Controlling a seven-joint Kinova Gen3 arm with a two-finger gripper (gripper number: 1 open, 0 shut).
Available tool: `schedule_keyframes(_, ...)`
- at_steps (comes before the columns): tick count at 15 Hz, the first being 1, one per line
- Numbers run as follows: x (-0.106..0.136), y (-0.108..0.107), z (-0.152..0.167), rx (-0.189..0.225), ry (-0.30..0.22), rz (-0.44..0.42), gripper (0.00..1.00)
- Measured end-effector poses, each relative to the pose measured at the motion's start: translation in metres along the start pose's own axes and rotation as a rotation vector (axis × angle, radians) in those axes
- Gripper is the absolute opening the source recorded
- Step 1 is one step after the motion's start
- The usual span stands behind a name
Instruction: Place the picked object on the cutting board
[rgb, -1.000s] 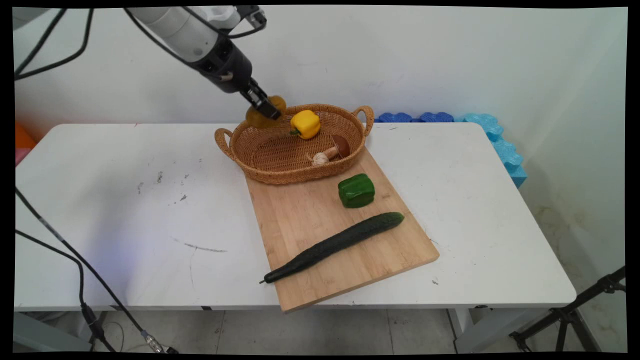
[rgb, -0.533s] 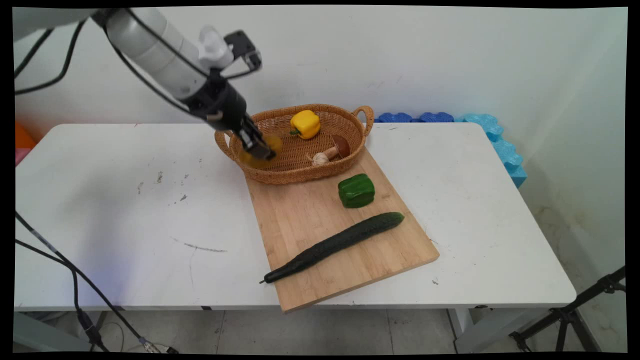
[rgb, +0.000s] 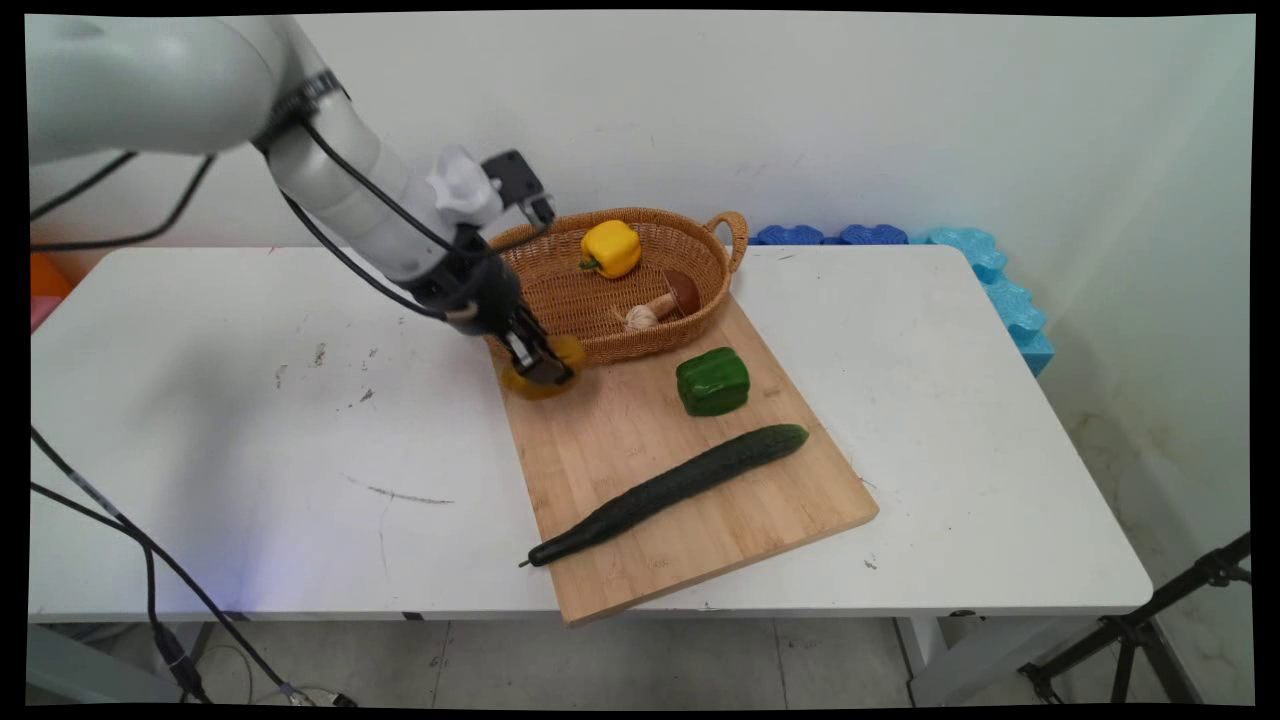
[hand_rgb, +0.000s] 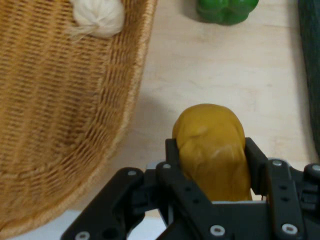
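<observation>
The black gripper (rgb: 541, 366) is shut tight on a dark yellow, lumpy thing, prob. a potato. One finger (hand_rgb: 172, 160) presses each side of it, so it sits right between them. It looks smooth, rounded & a bit shiny. In the main view it is low over the far left corner of the wooden cutting board (rgb: 640, 470), just in front of the wicker basket (rgb: 560, 345) & outside it. Can't tell if it touches the board.

The basket has two handles & sits partly on the far end of the board. Inside it: a bright yellow bell pepper (rgb: 611, 248) near the back, a brown mushroom (rgb: 677, 294) & a white garlic bulb (rgb: 640, 317) beside it.

On the board, to the right of the gripper, is a green bell pepper (rgb: 712, 381). Nearer the front lies a long dark cucumber (rgb: 668, 490), slanted across the board. The board rests on the white table (rgb: 250, 420).
</observation>
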Motion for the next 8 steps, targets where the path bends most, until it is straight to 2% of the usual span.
schedule_keyframes(8, 0.006, 0.007, 0.052, -0.006, 0.041, -0.037, 0.0)
